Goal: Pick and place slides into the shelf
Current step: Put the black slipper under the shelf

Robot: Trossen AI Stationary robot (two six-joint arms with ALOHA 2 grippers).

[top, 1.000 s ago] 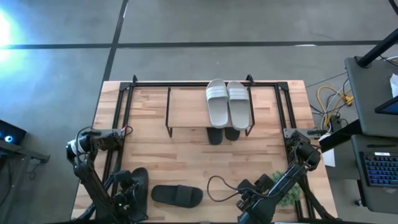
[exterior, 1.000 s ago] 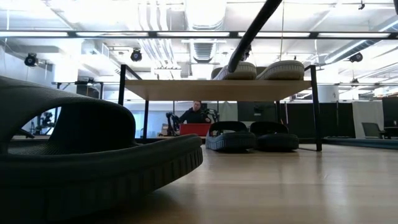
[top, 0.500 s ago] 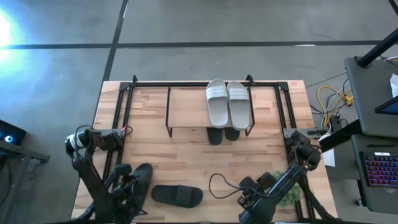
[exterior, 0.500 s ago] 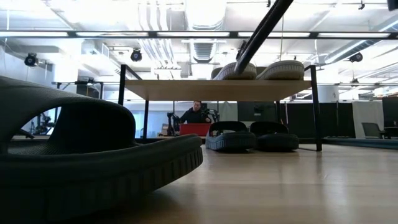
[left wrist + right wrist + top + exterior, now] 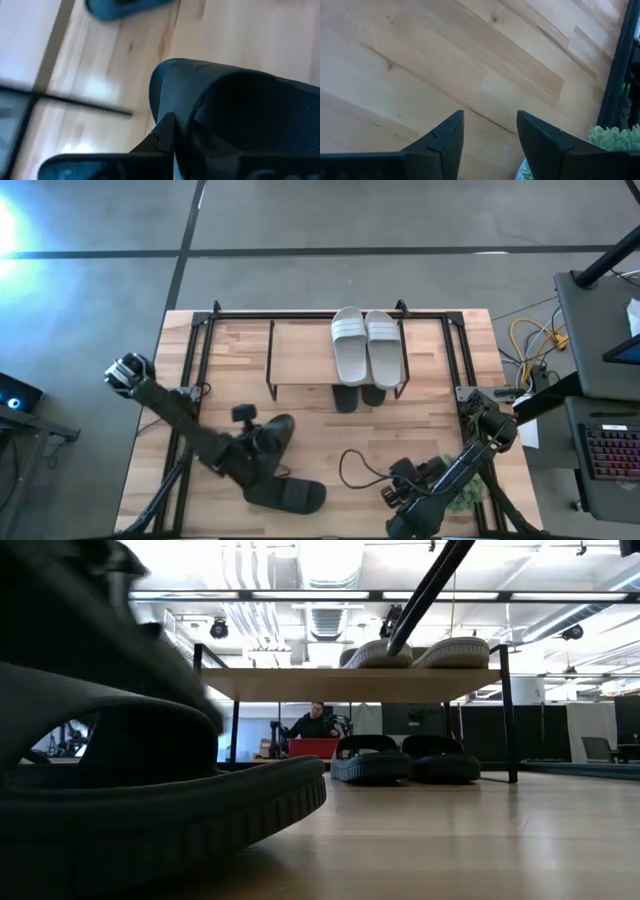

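Observation:
My left gripper is shut on a dark slide over the table's near middle. A second dark slide lies on the table just nearer; it fills the low view's left. The shelf stands at the far middle. Two white slides lie on its top plank, and two dark slides sit on the table under it. My right gripper is open over bare wood at the near right. My left gripper holds the dark slide by the edge of its near-left end; the gripper itself hides how the fingers close on it. The slide is lifted clear of the table and points from the gripper toward the shelf.
A black cable loop lies on the table between the arms. A green tuft sits at the near right by my right arm. Black frame tubes run along both table sides. Bare wood lies between the near slide and the shelf.
My left gripper has shut on the dark slide at the near left corner, lifted it clear and carried it toward the table's right and far edge, toward the shelf. The slide on the table and the ones on the shelf have stayed put.

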